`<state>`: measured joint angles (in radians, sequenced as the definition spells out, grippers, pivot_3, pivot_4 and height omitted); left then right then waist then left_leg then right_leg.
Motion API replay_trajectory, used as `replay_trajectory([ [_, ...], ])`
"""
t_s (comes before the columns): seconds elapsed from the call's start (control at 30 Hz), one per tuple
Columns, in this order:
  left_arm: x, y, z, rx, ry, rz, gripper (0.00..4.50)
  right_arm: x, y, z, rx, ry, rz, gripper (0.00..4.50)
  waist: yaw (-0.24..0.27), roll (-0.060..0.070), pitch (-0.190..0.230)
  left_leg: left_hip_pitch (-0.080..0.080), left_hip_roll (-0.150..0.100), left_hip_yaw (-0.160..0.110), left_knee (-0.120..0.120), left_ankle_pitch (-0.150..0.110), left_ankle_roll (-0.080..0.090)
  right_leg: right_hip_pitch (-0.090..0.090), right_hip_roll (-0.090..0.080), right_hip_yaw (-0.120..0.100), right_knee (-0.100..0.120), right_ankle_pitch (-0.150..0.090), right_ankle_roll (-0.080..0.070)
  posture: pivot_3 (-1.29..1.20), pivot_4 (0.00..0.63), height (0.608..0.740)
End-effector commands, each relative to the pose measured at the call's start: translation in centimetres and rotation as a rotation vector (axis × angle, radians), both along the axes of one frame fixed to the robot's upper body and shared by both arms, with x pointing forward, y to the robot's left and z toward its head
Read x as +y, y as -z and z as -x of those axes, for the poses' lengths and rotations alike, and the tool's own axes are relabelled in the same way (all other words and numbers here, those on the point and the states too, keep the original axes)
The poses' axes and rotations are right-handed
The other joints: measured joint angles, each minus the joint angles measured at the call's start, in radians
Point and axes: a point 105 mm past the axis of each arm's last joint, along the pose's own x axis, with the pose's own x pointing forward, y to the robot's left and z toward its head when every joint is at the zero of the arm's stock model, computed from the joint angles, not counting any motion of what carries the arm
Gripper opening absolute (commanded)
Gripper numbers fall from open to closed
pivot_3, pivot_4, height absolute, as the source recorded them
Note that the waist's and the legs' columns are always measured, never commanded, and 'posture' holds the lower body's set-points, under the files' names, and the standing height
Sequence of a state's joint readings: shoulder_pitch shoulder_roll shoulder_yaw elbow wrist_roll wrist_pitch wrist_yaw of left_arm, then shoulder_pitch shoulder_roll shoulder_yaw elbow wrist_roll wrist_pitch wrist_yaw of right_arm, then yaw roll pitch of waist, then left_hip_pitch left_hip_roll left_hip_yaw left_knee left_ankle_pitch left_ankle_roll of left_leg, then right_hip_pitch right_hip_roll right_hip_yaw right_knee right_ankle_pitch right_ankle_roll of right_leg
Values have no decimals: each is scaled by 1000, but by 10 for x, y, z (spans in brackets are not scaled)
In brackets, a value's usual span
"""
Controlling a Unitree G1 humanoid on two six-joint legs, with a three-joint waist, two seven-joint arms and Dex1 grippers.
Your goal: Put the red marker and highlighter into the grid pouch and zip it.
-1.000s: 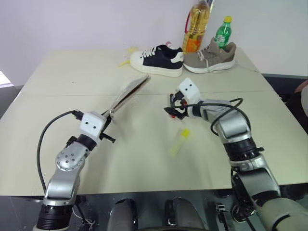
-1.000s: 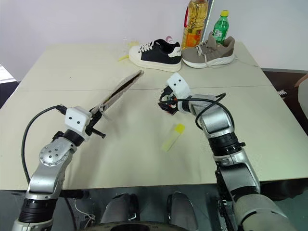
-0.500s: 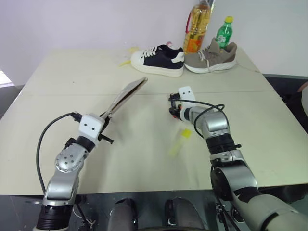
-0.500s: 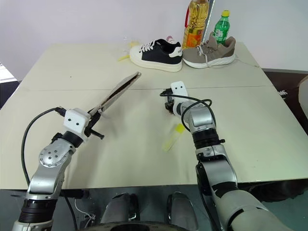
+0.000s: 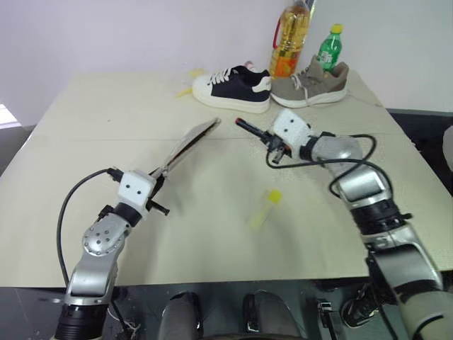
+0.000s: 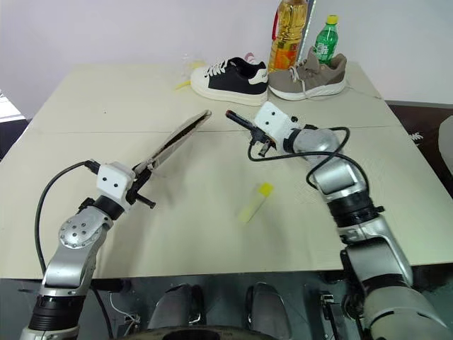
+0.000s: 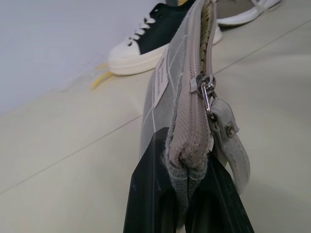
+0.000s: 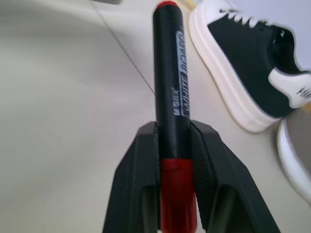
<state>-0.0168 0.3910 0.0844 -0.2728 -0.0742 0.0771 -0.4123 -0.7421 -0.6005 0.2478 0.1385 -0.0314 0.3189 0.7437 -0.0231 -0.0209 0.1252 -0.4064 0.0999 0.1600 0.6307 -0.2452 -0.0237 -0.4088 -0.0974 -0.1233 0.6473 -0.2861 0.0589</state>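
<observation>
My left gripper (image 5: pixel 157 180) is shut on one end of the grid pouch (image 5: pixel 190 140), holding it off the table so it slants up toward the sneakers. In the left wrist view the pouch (image 7: pixel 187 97) stands on edge between the fingers (image 7: pixel 150 194), its zipper pull (image 7: pixel 208 92) near the held end. My right gripper (image 5: pixel 267 139) is shut on the red marker (image 5: pixel 249 129), lifted above the table. The marker's red-tipped black barrel points toward the pouch's far tip. In the right wrist view the marker (image 8: pixel 171 97) sticks out past the pads (image 8: pixel 138 174). The highlighter (image 5: pixel 262 210) lies flat on the table between the arms.
At the table's far edge stand a black-and-white sneaker (image 5: pixel 232 88), a grey sneaker (image 5: pixel 311 85), an oil bottle (image 5: pixel 289 39) and a green bottle (image 5: pixel 328 47). Small yellow scraps (image 5: pixel 185 91) lie left of the sneakers. Bare tabletop (image 5: pixel 106 127) stretches to the left.
The right gripper closed on the red marker, lifted it off the table and rolled its wrist, so the marker now points at the pouch. Left gripper and pouch stayed put.
</observation>
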Motion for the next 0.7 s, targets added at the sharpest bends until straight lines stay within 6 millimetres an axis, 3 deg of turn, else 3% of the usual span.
replay_trajectory([
  [0.03,-7,-13,1,-51,44,6,0,14,-22,11,-91,-109,12,340,0,0,0,0,0,0,0,0,0,0,0,0,0,0,0,0,150,705],
  [0.7,-18,-13,4,-44,102,-16,0,31,-17,12,-156,-178,144,340,8,0,0,0,0,0,1,0,0,0,0,0,0,0,0,0,150,705],
])
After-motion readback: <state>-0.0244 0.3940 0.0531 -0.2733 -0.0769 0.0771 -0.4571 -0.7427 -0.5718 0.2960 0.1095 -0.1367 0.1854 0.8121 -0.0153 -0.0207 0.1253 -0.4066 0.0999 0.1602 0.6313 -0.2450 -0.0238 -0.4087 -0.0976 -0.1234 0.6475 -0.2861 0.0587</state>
